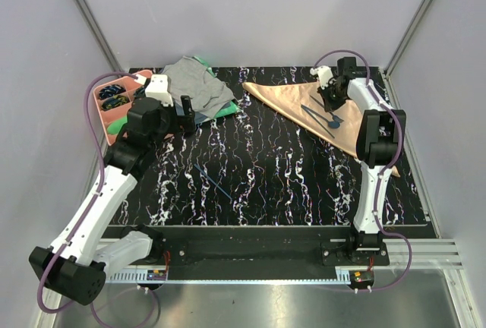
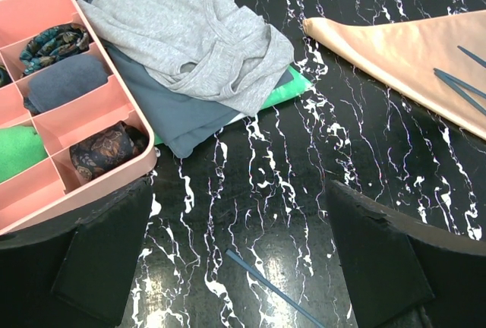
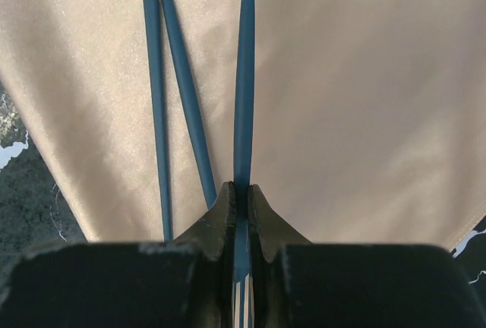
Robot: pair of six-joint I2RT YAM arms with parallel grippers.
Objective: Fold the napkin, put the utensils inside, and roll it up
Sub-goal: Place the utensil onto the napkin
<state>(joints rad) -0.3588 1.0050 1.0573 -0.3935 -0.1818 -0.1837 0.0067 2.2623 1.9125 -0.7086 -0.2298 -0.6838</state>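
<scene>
— Marbled black desk (image 1: 288,191), far right: status?
— My right claw (image 3: 241,200) pinches one utensil (image 3: 245,77) tight, aligned beside two others (image 3: 178,93) on the folded napkin (image 3: 364,100), so all roll together. My left claw (image 2: 243,267) gapes, empty.

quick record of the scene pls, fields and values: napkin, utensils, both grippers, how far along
napkin: napkin folded into a triangle, lying flat at the table's far right
utensils on napkin: two loose utensils lying side by side
held utensil: third utensil, its handle lying over the napkin
right gripper: right gripper shut on the third utensil
stray utensil: stray utensil on the bare table
left gripper: left gripper open, holding nothing, near the pink tray and grey cloth
rolled: not yet
</scene>
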